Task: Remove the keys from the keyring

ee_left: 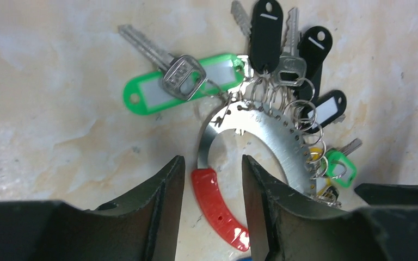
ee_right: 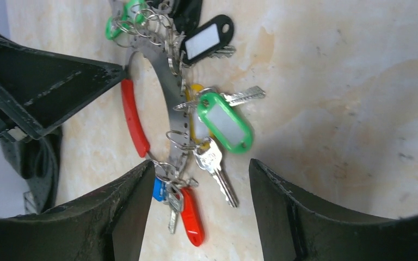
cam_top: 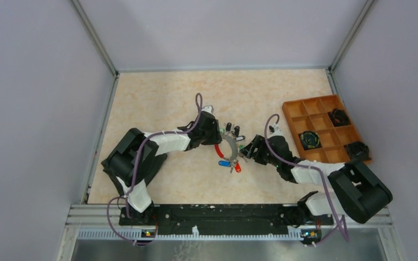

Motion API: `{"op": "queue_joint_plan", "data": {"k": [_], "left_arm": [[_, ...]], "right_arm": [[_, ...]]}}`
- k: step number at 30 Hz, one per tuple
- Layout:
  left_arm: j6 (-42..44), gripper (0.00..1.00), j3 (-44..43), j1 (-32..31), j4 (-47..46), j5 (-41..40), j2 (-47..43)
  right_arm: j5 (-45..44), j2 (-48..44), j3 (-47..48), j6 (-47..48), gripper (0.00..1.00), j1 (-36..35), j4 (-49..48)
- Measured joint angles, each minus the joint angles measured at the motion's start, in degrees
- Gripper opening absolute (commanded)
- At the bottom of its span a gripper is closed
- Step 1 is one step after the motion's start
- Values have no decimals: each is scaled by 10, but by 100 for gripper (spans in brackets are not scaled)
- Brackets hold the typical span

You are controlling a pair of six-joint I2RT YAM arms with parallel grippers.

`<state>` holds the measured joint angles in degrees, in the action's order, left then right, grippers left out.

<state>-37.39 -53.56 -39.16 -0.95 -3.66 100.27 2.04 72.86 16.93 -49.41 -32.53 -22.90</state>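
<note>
The keyring (cam_top: 232, 143) lies flat on the table between my two grippers, a grey metal band (ee_left: 272, 138) with a red sleeve (ee_left: 217, 209). The keys hang from it on small split rings, with green (ee_left: 179, 81), black (ee_left: 265, 32), red (ee_right: 192, 217) and blue (ee_right: 159, 189) heads. My left gripper (ee_left: 213, 163) is open, one jaw on each side of the red sleeve, with a gap on both sides. My right gripper (ee_right: 201, 163) is open, and the red key and a bare silver key (ee_right: 217, 168) lie between its fingers. Both grippers (cam_top: 216, 142) (cam_top: 246, 152) flank the ring.
An orange compartment tray (cam_top: 291, 117) stands at the right and holds black coiled objects (cam_top: 308, 140). Grey walls enclose the table on the left, back and right. The left gripper's finger (ee_right: 49, 81) shows in the right wrist view beside the sleeve.
</note>
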Motion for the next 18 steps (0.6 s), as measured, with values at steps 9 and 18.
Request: {"op": "queue_joint_plan", "data": {"k": [9,18], "left_arm": [[-13,39,-16,0,-39,34,30],[-26,38,-8,0,-64,72,35]], "right_arm": [[48,102,12,-53,61,0,-132],[101,159,31,-88,45,0,-176]]}}
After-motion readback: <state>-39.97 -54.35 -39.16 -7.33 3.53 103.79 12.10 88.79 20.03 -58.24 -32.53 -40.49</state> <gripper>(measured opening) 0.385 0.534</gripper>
